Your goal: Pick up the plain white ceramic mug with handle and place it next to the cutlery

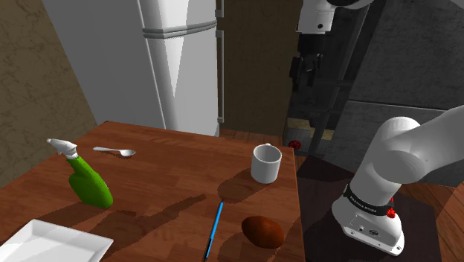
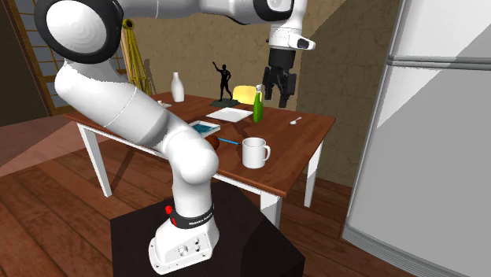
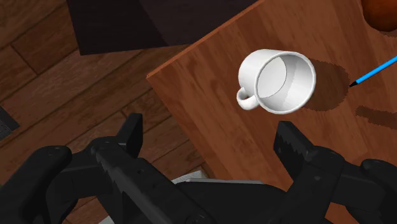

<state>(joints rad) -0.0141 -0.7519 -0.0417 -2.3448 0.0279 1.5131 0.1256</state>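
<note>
We see the end effector (image 2: 277, 97) hanging high over the tabletop (image 1: 171, 186). Its two black fingers (image 3: 130, 137) stand well apart with nothing between them. In the wrist view one finger shows against the wooden floor (image 3: 76, 95) and the other against the tabletop, so the end effector sits above the tabletop's edge, close to a corner. The dark stand (image 3: 121, 25) lies just past that corner.

The white mug (image 3: 280, 81) stands upright and empty on the tabletop. It is well below the end effector and a little beyond its fingertips, on the side of the finger that is over the tabletop. Its handle turns toward the nearby edge. Neither finger touches it.

Farther out from the end effector than the mug, we see a blue pen (image 3: 375, 71) lying flat, and past that a brown rounded lump (image 3: 382, 13).

The spoon (image 1: 115, 152) lies on the tabletop far from the end effector and well apart from the mug. A green spray bottle (image 1: 89, 180) stands near the spoon, and a white tray (image 1: 52, 242) rests beyond the bottle. A pale refrigerator (image 1: 182, 59) rises behind the tabletop.
</note>
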